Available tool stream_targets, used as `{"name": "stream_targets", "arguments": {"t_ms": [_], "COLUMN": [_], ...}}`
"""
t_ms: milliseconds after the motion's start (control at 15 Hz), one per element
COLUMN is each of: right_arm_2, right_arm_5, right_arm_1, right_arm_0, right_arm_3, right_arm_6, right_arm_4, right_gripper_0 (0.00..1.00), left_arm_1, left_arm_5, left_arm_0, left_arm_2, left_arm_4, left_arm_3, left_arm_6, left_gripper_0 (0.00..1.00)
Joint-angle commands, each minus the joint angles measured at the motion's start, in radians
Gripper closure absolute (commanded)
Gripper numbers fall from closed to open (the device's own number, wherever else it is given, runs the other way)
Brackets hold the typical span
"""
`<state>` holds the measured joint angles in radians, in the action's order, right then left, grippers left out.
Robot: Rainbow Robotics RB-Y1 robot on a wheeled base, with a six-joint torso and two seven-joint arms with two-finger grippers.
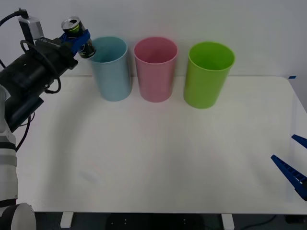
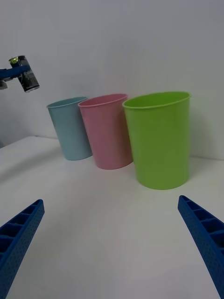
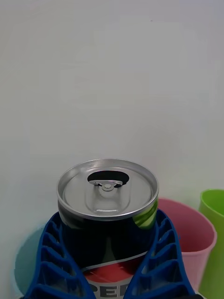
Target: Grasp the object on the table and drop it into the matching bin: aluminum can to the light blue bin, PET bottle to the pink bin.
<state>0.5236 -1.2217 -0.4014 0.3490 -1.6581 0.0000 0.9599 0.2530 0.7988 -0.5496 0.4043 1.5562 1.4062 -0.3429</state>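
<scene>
Front view: left gripper jaws clamp the aluminum can.

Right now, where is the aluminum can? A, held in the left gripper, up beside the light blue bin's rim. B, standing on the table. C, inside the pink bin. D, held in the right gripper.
A: the left gripper is shut on the aluminum can, raised beside the rim of the light blue bin.

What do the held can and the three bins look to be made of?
The can, held by the left gripper: likely aluminum, with a bright reflective lid and pull tab. Light blue bin, pink bin and green bin: probably plastic, smooth, uniformly coloured, thin-rimmed.
</scene>
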Motion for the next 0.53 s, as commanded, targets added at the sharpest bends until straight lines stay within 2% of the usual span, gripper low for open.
{"name": "stream_targets", "arguments": {"t_ms": [67, 533], "right_arm_2": [0.000, 0.000], "right_arm_5": [0.000, 0.000], "right_arm_1": [0.000, 0.000], "right_arm_0": [0.000, 0.000], "right_arm_3": [0.000, 0.000], "right_arm_6": [0.000, 0.000], "right_arm_4": [0.000, 0.000], "right_gripper_0": [0.00, 0.00], "left_arm_1": [-0.001, -0.001], "left_arm_5": [-0.004, -0.064], "left_arm_0": [-0.092, -0.266], "left_arm_2": [0.001, 0.004], "left_arm_4": [0.058, 0.170], "left_arm_3": [-0.098, -0.305], "left_arm_6": [0.002, 0.039], "left_gripper_0": [0.98, 0.98]}}
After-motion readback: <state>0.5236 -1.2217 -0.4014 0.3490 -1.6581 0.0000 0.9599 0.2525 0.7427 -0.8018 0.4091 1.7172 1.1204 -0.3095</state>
